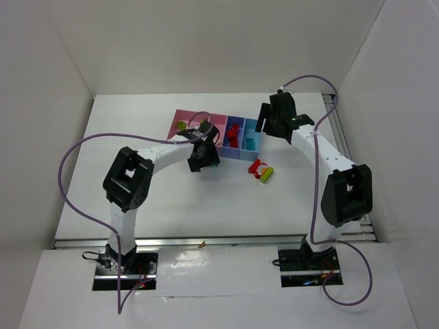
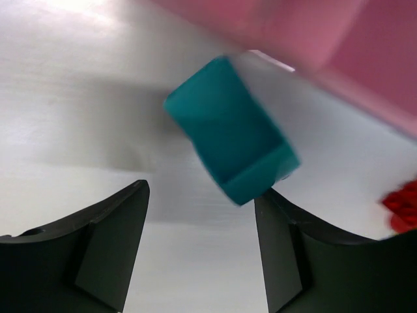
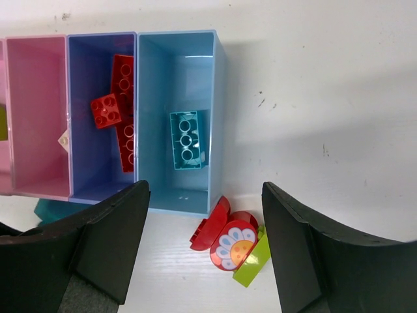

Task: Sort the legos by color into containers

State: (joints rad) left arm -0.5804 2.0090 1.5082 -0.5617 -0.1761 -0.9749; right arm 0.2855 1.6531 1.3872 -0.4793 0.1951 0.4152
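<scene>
On the white table, a joined row of four bins stands: two pink, one periwinkle, one light blue. The right gripper hangs above the light blue end, jaws spread wide and empty. The left gripper is also spread, with a loose teal brick on the table just ahead of its fingers, beside a pink bin. Red bricks lie in the periwinkle bin and a cyan brick in the light blue one. A red-and-lime clump sits outside, nearly touching the light blue bin.
</scene>
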